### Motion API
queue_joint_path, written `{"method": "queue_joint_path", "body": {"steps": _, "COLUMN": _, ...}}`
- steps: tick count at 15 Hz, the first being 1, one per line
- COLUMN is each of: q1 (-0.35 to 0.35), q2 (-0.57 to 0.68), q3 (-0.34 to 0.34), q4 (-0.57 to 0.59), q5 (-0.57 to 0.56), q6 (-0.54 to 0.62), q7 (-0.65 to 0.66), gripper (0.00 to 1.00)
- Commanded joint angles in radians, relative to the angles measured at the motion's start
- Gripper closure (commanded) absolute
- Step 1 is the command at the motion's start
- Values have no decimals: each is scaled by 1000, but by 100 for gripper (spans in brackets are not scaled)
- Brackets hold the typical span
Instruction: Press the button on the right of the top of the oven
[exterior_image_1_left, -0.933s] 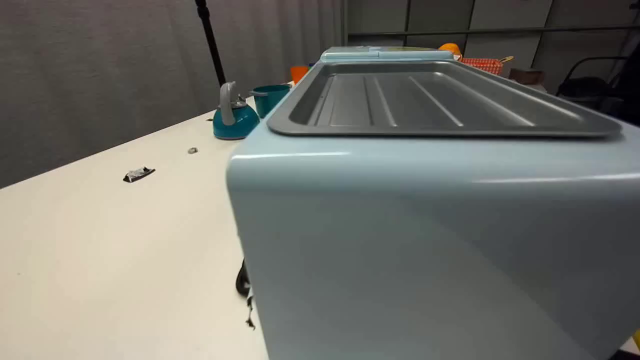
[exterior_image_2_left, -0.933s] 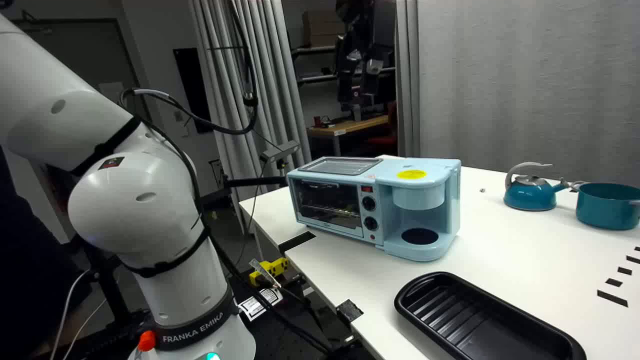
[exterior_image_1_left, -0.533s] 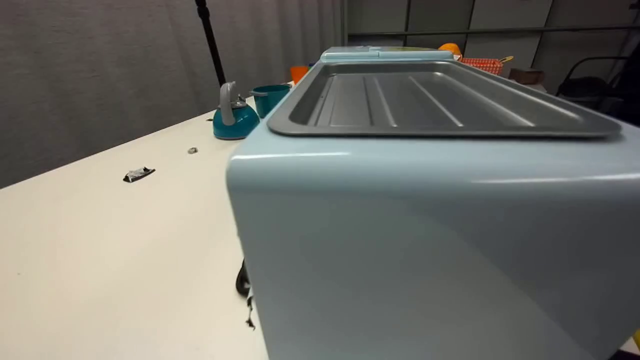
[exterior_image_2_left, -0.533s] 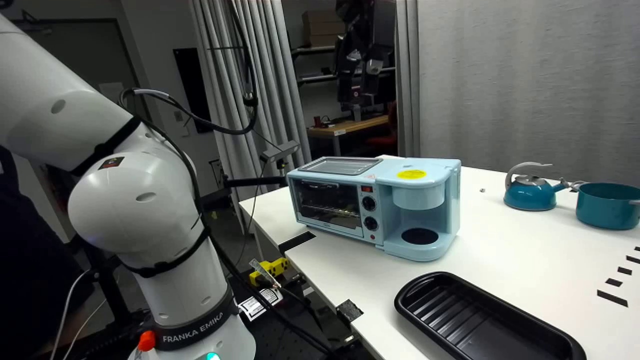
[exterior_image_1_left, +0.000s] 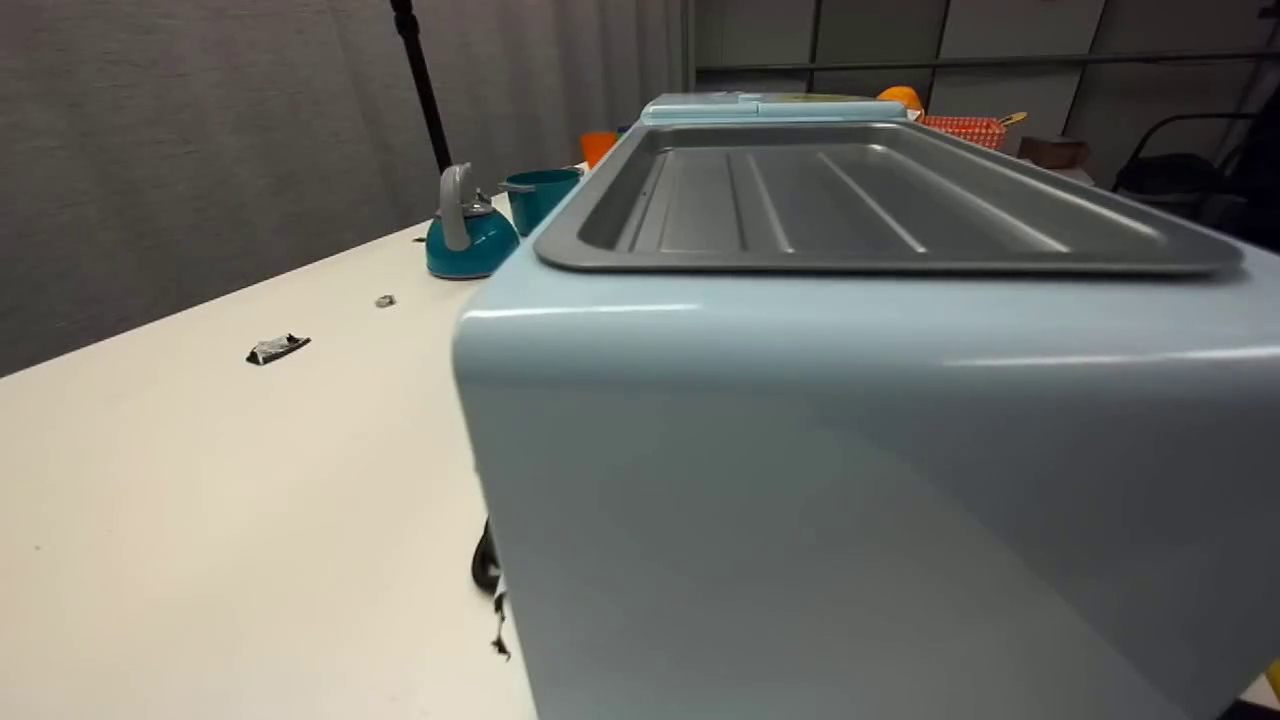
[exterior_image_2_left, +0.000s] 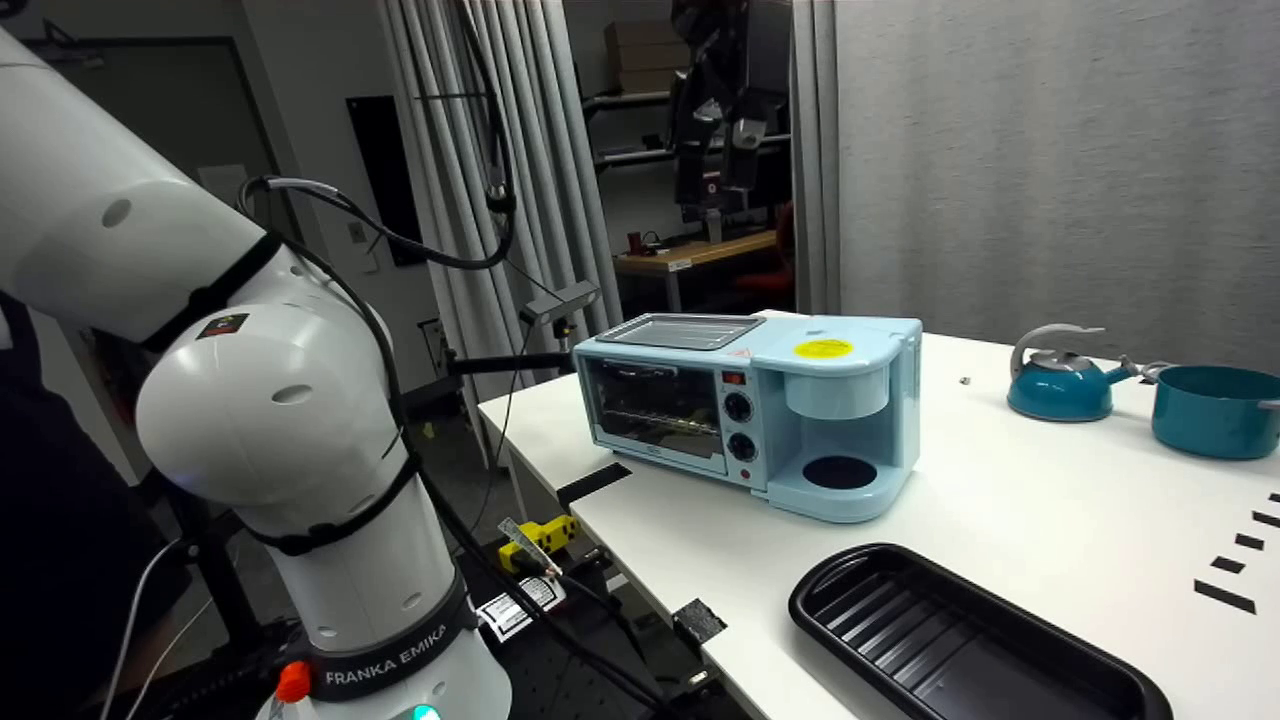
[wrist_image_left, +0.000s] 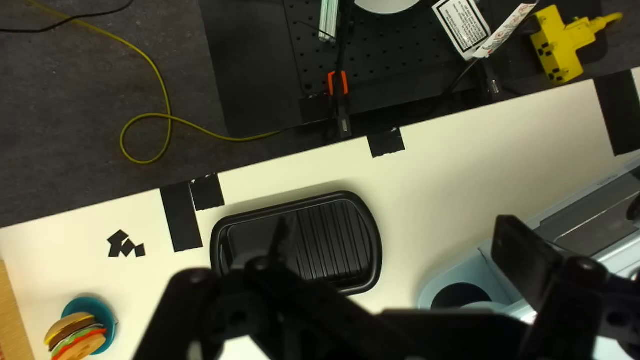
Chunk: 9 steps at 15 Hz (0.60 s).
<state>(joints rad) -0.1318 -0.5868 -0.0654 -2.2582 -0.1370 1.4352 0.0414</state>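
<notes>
The oven is a pale blue boxy appliance (exterior_image_1_left: 850, 500) with a grey ridged tray top. In an exterior view its front (exterior_image_2_left: 757, 415) shows a glass door, a red switch (exterior_image_2_left: 734, 378) and two dark knobs to the door's right. Its right top bears a yellow oval label and a small raised tab (exterior_image_1_left: 748, 98); I cannot tell which part is the button. In the wrist view part of the oven (wrist_image_left: 470, 272) shows at the lower right, partly behind a finger. My gripper (wrist_image_left: 397, 227) is open and empty, high above the table. Only one exterior view shows it.
A black ridged pan (wrist_image_left: 376, 235) lies in front of the oven. A teal kettle (exterior_image_2_left: 1060, 388) and teal pot (exterior_image_2_left: 1215, 415) stand farther right. A toy burger (wrist_image_left: 75, 337) shows in the wrist view. Cables and a yellow power strip (wrist_image_left: 557, 47) lie beyond the table's edge.
The arm, the oven and the other objects have not visibly moved. A dark figure at the left edge of an exterior view has shifted slightly.
</notes>
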Motion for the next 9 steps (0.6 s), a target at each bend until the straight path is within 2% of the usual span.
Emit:
{"method": "queue_joint_path", "body": {"steps": 1, "q1": 10, "q2": 1, "q3": -8, "q4": 3, "q5": -3, "q6": -3, "q7": 4, "gripper": 0}}
{"method": "queue_joint_path", "body": {"steps": 5, "q1": 13, "q2": 4, "q3": -8, "q4": 1, "q5": -3, "q6": 15, "q7": 0, "gripper": 0}}
{"method": "queue_joint_path", "body": {"steps": 9, "q1": 29, "q2": 31, "q3": -7, "q4": -6, "q5": 0, "q6": 114, "q7": -15, "gripper": 0}}
